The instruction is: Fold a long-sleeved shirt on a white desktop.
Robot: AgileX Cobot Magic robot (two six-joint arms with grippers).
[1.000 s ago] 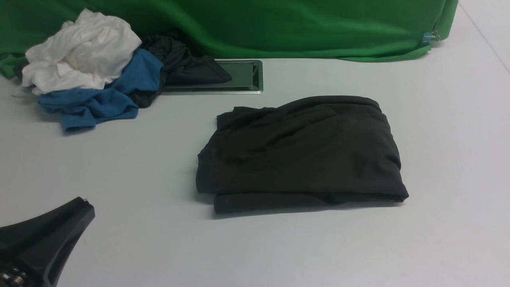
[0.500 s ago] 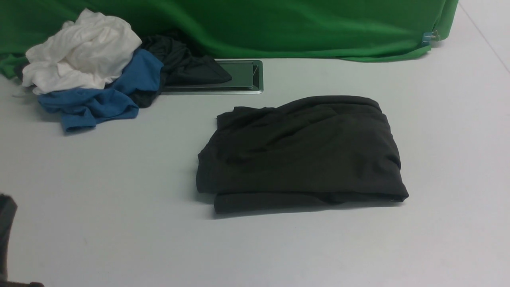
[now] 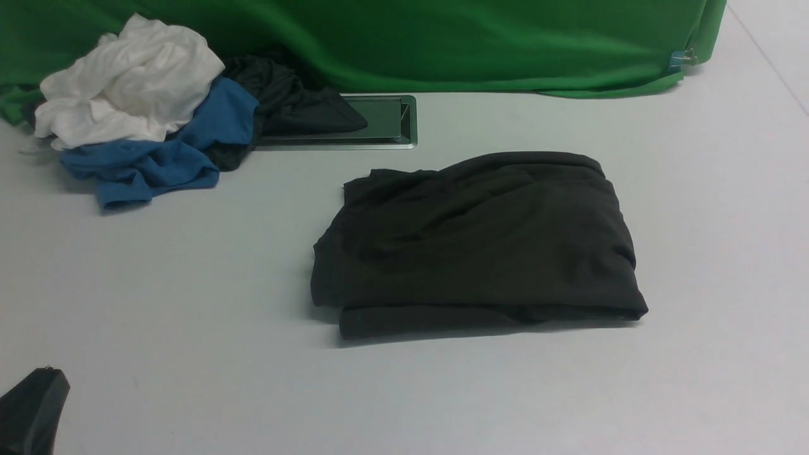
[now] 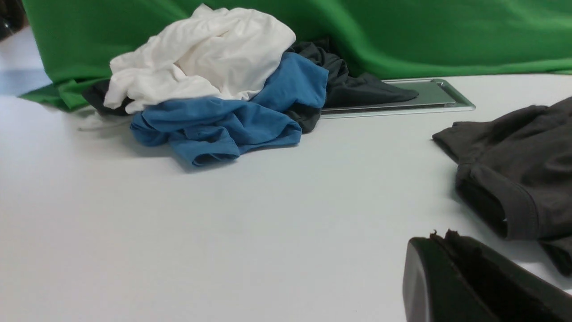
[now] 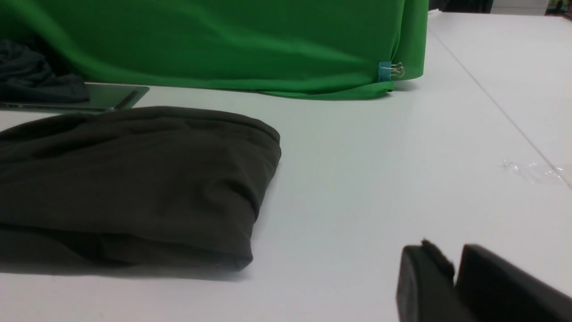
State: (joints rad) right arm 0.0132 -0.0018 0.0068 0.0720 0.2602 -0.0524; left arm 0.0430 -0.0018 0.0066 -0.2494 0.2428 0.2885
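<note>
The long-sleeved shirt (image 3: 474, 240) lies folded into a thick dark charcoal rectangle in the middle of the white desktop (image 3: 189, 284). Its logo and neck label are hidden inside the folds. My left gripper (image 3: 35, 404) shows only as a black tip in the front view's bottom left corner, well away from the shirt. In the left wrist view that gripper (image 4: 440, 237) is shut and empty, with the shirt's corner (image 4: 523, 179) just beyond it. My right gripper (image 5: 451, 255) is out of the front view. It is partly open with nothing in it, off to the side of the shirt (image 5: 125, 179).
A crumpled pile sits at the back left: a white garment (image 3: 126, 88), a blue garment (image 3: 152, 158) and a dark one (image 3: 284, 95) draped over the metal cable hatch (image 3: 385, 120). The green backdrop (image 3: 442, 44) closes the far edge. A clear plastic scrap (image 5: 536, 172) lies on the right.
The left gripper has drawn back from the lower left of the front view to its bottom corner. The folded shirt has not moved.
</note>
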